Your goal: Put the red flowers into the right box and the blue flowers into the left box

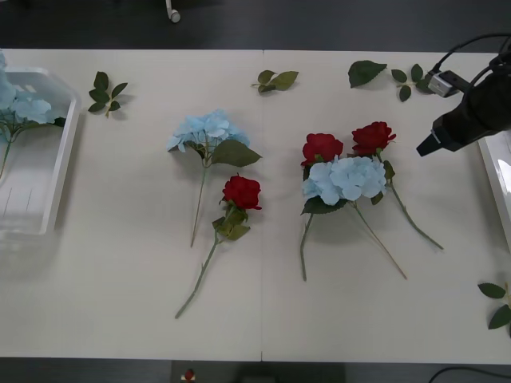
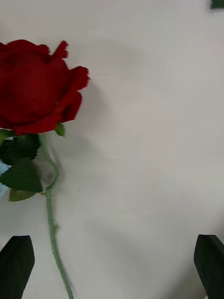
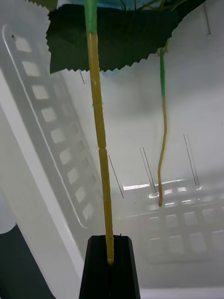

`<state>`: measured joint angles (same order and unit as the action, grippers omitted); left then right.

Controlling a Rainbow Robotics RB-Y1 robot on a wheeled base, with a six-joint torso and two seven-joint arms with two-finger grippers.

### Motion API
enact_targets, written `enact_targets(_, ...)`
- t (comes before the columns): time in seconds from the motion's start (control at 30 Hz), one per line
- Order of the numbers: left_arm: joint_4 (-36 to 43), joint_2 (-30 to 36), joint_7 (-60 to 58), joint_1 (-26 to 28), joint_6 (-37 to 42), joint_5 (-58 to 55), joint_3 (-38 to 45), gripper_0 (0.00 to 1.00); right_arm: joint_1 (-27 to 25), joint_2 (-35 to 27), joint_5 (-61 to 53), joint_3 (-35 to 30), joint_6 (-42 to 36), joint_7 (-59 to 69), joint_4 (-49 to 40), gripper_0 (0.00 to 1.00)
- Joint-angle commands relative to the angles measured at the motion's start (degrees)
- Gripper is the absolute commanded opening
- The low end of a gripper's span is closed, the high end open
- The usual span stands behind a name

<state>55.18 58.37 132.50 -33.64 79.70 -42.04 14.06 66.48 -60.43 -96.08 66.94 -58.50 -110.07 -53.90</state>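
Gripping blue flower stem — left gripper | left box beneath

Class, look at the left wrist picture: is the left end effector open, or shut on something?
Shut. The black fingers meet around the lower end of a blue flower's yellow-green stem, which hangs over the left box.

Blue flowers in left box; red flowers mid-table; right box far right.

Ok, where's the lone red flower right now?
In the front view the lone red flower lies mid-table, just robot-right of a blue flower's stem and left of the three-flower cluster.
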Motion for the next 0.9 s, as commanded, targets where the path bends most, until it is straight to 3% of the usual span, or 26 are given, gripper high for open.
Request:
enact_targets(0.03,0.46,-1.94,-5.23,0.06,-3.23,3.89,1.05,0.00,0.67,4.00,0.72,0.65,1.63,-1.55,4.86,1.00)
enact_targets(0.3,0.37,-8.09,-12.35,3.49,-10.00,8.82,0.97,0.00,-0.21,10.95,3.18,0.65,5.15,-3.75,9.43,1.00)
enact_targets(0.57,0.37,-9.06,-13.32,4.28,-10.96,8.64,0.97,0.01,-1.26,13.49,5.21,0.65,5.33,-5.24,9.52,1.00)
enact_targets(0.63,0.37,-9.06,-13.23,4.28,-10.96,8.20,1.05,0.81,-1.70,13.67,5.73,0.65,5.33,-5.68,9.34,1.00)
enact_targets(0.67,0.37,-9.06,-13.23,4.19,-10.96,8.02,0.97,0.95,-1.96,13.76,5.73,0.65,5.33,-5.77,9.34,1.00)
enact_targets(0.7,0.37,-9.06,-13.14,4.19,-10.88,7.67,0.97,1.00,-2.23,13.85,6.00,0.65,5.33,-6.03,9.16,1.00)
enact_targets(0.9,1.60,-8.27,-9.28,2.52,-4.02,5.91,5.36,1.00,-3.20,14.11,7.31,0.65,5.33,-6.47,8.55,1.00)
